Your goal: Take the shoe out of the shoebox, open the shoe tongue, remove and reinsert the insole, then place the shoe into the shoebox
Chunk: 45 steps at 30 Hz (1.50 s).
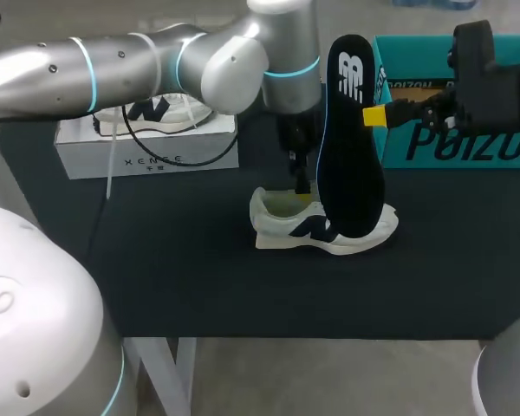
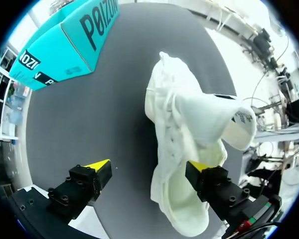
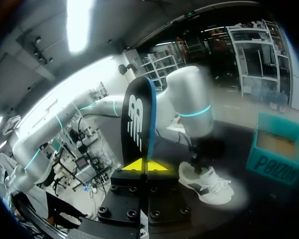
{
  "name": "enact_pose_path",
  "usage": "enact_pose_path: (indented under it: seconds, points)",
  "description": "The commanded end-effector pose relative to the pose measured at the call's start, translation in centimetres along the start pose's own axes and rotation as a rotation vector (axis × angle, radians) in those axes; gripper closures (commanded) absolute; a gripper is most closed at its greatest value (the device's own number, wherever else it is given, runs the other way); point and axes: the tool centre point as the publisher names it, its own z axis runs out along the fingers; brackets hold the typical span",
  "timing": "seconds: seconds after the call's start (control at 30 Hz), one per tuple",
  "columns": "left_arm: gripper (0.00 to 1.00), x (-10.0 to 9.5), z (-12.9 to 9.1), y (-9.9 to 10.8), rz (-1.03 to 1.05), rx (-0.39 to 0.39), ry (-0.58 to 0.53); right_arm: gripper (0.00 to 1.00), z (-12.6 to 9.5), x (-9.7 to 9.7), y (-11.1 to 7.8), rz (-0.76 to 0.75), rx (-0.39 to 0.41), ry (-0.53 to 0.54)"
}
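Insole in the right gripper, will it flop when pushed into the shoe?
Probably fairly stiff: the insole stands upright, barely bent, pinched at one edge by the right gripper. Likely light and thin, so it may twist.

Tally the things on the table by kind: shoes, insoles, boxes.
Shoes: 2, the white-and-navy sneaker on the mat and a second matching sneaker atop the white cardboard box.
Insoles: 1, the black foam insole, upright in the right claw.
Boxes: 2, the teal cardboard shoebox and the white one.
Total: 5.
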Motion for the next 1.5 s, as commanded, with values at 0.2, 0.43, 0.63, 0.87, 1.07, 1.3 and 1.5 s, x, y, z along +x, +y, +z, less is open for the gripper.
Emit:
enact_pose_path:
  seconds: [0.2,0.43,0.63,0.87,1.07,1.3,1.5]
  points:
    - [0.51,0.25,2.35,-0.65,-0.015,0.005,-0.004,1.0,0.28,-0.01,0.02,0.002,0.0,-0.003]
    - [0.82,0.25,2.1,-0.94,-0.002,0.015,-0.004,1.0,0.28,-0.01,0.02,0.002,0.0,-0.003]
    - [1.0,0.42,2.19,-0.9,0.03,0.04,0.015,1.0,0.28,-0.01,0.02,0.002,0.0,-0.003]
    - [1.0,-0.15,2.44,-0.49,0.175,0.014,0.114,1.0,0.28,-0.01,0.02,0.002,0.0,-0.003]
    - [1.0,-0.15,2.44,-0.49,0.175,0.014,0.114,1.0,0.28,-0.01,0.02,0.002,0.0,-0.003]
    - [1.0,-0.15,2.44,-0.49,0.175,0.014,0.114,1.0,0.28,-0.01,0.02,0.002,0.0,-0.003]
    - [1.0,-0.25,2.4,-0.85,0.219,-0.001,0.11,1.0,0.28,-0.01,0.02,0.002,0.0,-0.003]
